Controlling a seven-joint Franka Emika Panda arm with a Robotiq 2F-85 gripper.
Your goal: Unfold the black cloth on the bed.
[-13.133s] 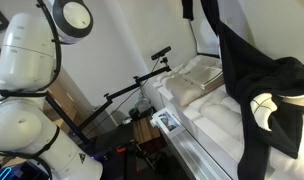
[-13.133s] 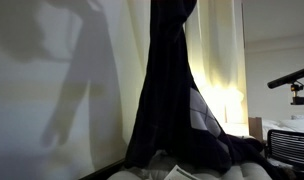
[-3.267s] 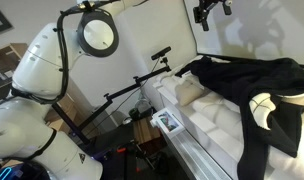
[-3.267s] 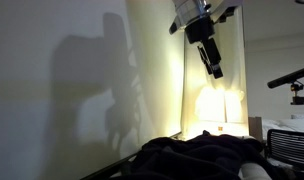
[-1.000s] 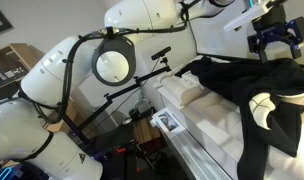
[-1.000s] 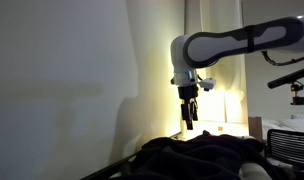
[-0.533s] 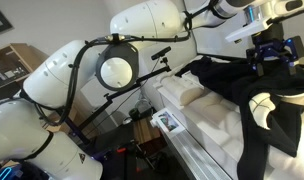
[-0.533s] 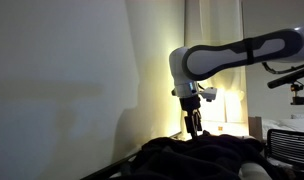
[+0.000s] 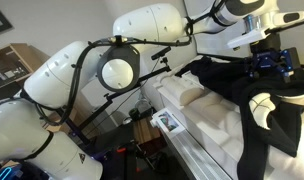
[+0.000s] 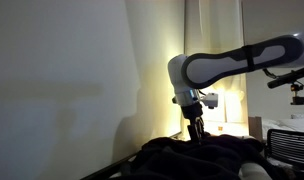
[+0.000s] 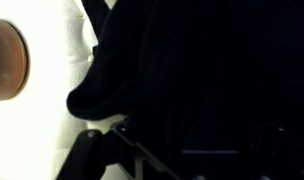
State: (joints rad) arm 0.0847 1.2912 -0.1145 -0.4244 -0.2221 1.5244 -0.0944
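Lower than a second ago, pincer (image 9: 269, 66) spread wide, close over black cloth (image 9: 230, 84) on bed (image 9: 210, 126)

Bed (image 9: 207, 122): fills the lower right of an exterior view, along the wall.
Cloth (image 9: 254, 90): on the bed, across its top; one part hangs over the bed's near side.
Gripper (image 9: 272, 62): above the bed, directly over the cloth and close to it; whether they touch cannot be told.
Tripod (image 9: 147, 80): beside the bed, off its end.
Wrist view: the cloth lies over most of the bed, with bare bed to its left.
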